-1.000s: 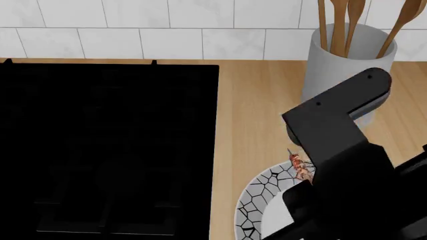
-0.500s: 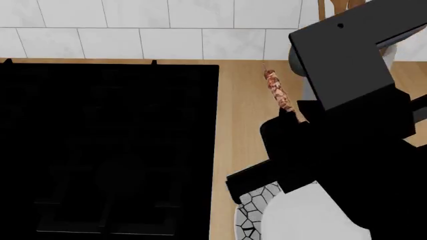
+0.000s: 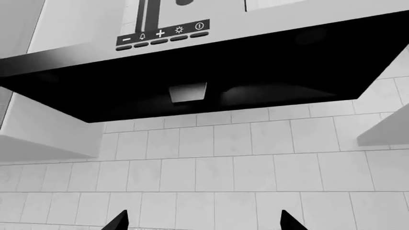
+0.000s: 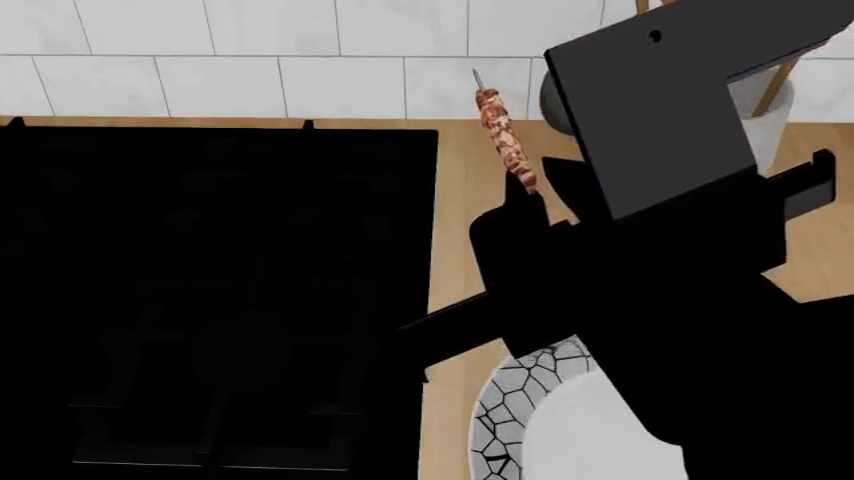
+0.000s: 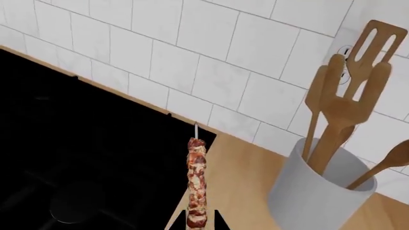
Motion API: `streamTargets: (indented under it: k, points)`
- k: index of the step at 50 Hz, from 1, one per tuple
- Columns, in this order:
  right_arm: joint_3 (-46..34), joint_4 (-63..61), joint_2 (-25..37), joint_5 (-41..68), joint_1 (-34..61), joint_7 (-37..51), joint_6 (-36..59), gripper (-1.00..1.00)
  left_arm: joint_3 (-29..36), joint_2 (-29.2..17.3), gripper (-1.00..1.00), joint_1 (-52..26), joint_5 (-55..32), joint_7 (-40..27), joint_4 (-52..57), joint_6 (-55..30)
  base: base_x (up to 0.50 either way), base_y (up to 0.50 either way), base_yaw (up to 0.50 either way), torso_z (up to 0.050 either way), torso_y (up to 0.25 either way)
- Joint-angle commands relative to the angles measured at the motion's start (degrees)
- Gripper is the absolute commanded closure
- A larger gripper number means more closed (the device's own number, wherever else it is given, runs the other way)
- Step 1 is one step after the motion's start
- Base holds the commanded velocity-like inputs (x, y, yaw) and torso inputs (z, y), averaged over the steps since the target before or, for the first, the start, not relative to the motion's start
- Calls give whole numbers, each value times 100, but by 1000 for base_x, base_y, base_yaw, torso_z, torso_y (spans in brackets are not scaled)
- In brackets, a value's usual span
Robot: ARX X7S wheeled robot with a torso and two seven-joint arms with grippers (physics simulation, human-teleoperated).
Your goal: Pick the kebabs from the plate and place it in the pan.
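Half the job looks done, judging by the head view: the kebabs [image 4: 503, 135] are off the plate [image 4: 514, 410] and held up in the air by the right gripper [image 4: 523, 200], jaws closed on the skewer's lower end, above the wooden counter [image 4: 461, 215] beside the dark stove [image 4: 214, 300]; no pan shows here; the right wrist view has the skewer standing between the jaws, its tip toward the tiled wall [image 5: 211, 62], the utensil holder [image 5: 319, 187] well apart; the left wrist view shows only hood [image 3: 191, 67] and tiles, with the left gripper's [image 3: 201, 223] jaws spread and empty; carrying to the pan and releasing remain.

The right hand [image 4: 523, 200] has carried the kebabs [image 4: 503, 138] (clamped) up off the plate [image 4: 514, 405].
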Motion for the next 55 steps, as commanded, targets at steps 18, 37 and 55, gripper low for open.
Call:
streamTargets:
  k: [18,37,55]
  points:
    - [-143,-10,-188,-531,-65,-176,114,100,-122,481,-100,0,-33,465,0,61,1,271,0,0,0]
    - [-295,129,-261,-687,17,-273,235,100,42,106,-100,0,81,30,0,3,0,458,0,0,0]
    - [-343,149,-295,-758,48,-320,227,100,-43,262,-100,0,28,178,0,-6,0,492,0,0,0]
